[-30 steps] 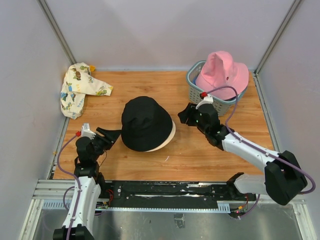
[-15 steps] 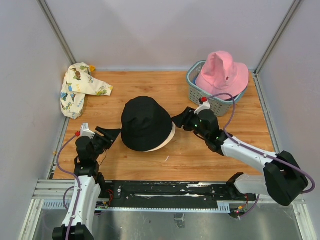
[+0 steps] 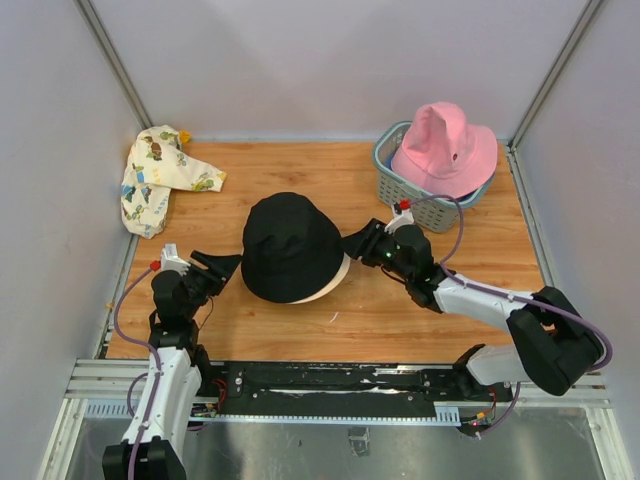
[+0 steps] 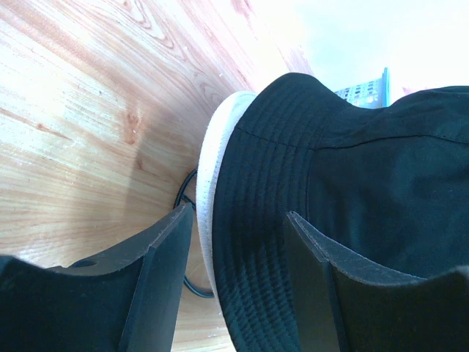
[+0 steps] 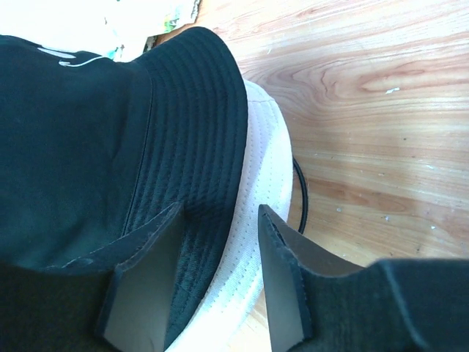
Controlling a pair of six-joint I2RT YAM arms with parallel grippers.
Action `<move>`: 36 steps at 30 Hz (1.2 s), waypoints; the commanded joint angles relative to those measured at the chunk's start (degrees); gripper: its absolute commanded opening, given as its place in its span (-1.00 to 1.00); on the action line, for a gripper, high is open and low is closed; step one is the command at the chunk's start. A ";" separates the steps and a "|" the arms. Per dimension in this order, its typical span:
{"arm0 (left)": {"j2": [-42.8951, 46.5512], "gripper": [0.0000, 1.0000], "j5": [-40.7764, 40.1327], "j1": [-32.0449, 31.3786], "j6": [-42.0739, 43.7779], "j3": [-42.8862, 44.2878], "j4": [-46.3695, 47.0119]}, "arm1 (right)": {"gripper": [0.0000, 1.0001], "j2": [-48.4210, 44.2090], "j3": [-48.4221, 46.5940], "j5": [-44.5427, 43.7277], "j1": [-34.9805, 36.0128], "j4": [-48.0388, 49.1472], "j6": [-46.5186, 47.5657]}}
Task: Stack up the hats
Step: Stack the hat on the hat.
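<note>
Left gripper (image 3: pixel 225 268) is held a little above the wooden table (image 3: pixel 290 165), jaws apart, nothing pinched. Straight ahead of its fingers (image 4: pixel 165 279) sits the black hat (image 3: pixel 290 245), crown up, brim drooping all the way round. From the left wrist view, the brim edge runs right into the gap between the two fingers. Peeking out under that black brim is the cream hat (image 4: pixel 207 191), its pale edge just beside the finger on the left of that view. So black sits on cream, stacked, and both are squarely at this gripper's tips.

Over to the right gripper (image 3: pixel 352 246): also open, also raised, pointing at the opposite side of the same pair. In its wrist view the black brim lies under one finger and the cream brim shows in the gap, poking out further on this side. A thin black cord (image 5: pixel 300 191) curls on the wood just past the cream edge, off the finger on the right of that view.

The two grippers face each other with the hat pair between them.

Behind the right gripper, further out towards the far corner, the pink hat (image 3: pixel 445 145) rests in the basket (image 3: pixel 392 185), crown up. Well beyond the left gripper, in the other far corner, lies a crumpled patterned cloth (image 3: pixel 160 175).
</note>
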State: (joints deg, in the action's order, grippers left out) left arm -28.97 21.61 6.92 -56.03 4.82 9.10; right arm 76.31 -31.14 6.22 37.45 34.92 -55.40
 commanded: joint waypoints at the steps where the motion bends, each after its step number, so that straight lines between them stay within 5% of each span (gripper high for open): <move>1: -0.53 0.14 0.52 -0.33 -0.48 0.07 3.51 | -0.13 0.41 1.53 1.89 1.21 5.30 -2.71; 6: -0.78 0.09 1.19 -0.33 -0.95 -0.74 4.73 | -0.40 -0.27 3.16 1.66 1.48 6.73 -3.72; 12: -0.93 -0.01 1.82 -0.33 -1.24 -1.06 5.57 | -0.98 0.92 3.81 1.34 1.46 7.46 -3.84; 33: -3.91 -0.24 4.06 -0.59 -3.66 -4.72 12.65 | -0.99 3.29 7.19 -0.89 1.75 11.53 -2.46; 36: -2.49 -0.17 3.56 -0.59 -3.24 -4.61 11.09 | -0.76 0.99 8.31 -2.01 1.75 10.76 -2.34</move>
State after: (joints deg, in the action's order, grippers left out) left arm -32.88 24.34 6.87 -59.00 0.89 18.37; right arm 80.18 -24.58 6.07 37.89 44.99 -58.76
